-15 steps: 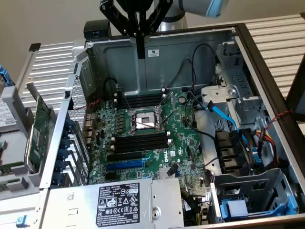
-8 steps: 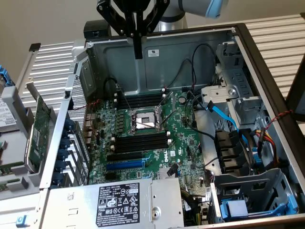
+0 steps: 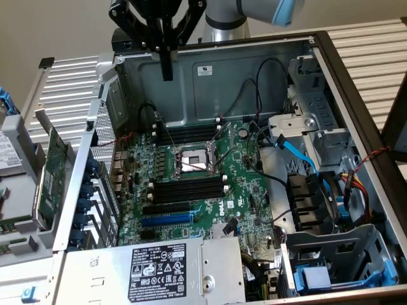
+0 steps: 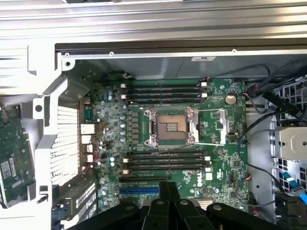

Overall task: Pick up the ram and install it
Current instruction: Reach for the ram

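Exterior view first: the black two-fingered gripper (image 3: 166, 68) hangs above the rear wall of the open grey metal computer case (image 3: 254, 70), its fingers pressed together with nothing between them. We judge the task barely begun, since both banks of black memory slots with white clips (image 3: 187, 135) on the green motherboard (image 3: 245, 190) look empty on either side of the silver-framed processor socket (image 3: 194, 162). The wrist view shows the same bare slots (image 4: 165, 160) beyond the gripper (image 4: 168, 189). As for the ram (image 3: 14, 224), we think it is the thin green strip lying outside the case at the exterior view's left edge, well apart from the gripper, though it is too cut off to be sure. Picking it up and seating it are both left to do. Just to the right of that strip leans a larger green expansion card with a metal bracket (image 3: 54, 175), easy to mistake for it. Inside the case, thin black cables (image 3: 245, 95) loop down near the upper slots, and a blue flat cable (image 3: 299, 152) runs further towards the exterior view's right, clear of the slots.
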Tool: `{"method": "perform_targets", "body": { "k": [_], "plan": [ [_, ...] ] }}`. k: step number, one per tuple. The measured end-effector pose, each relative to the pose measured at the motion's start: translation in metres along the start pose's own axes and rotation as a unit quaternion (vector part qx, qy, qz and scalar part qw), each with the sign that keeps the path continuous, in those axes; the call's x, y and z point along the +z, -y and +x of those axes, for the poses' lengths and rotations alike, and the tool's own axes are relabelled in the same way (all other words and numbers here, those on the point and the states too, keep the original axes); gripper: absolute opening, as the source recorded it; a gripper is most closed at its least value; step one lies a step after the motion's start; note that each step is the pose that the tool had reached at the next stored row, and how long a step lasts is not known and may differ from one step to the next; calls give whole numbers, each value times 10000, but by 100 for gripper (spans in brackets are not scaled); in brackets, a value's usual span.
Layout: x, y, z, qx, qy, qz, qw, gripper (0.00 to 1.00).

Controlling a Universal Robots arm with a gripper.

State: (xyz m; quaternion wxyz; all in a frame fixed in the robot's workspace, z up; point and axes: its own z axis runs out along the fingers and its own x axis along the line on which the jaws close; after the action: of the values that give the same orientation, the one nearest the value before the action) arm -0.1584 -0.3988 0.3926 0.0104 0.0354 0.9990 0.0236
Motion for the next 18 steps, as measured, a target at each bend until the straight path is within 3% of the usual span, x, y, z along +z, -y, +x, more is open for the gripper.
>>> {"method": "perform_targets", "body": {
  "k": [15,18],
  "plan": [
    [-5,58,644,0,-4,0,10000,11],
    [-5,66,736,3,-64,4,10000,11]
  ]
}}
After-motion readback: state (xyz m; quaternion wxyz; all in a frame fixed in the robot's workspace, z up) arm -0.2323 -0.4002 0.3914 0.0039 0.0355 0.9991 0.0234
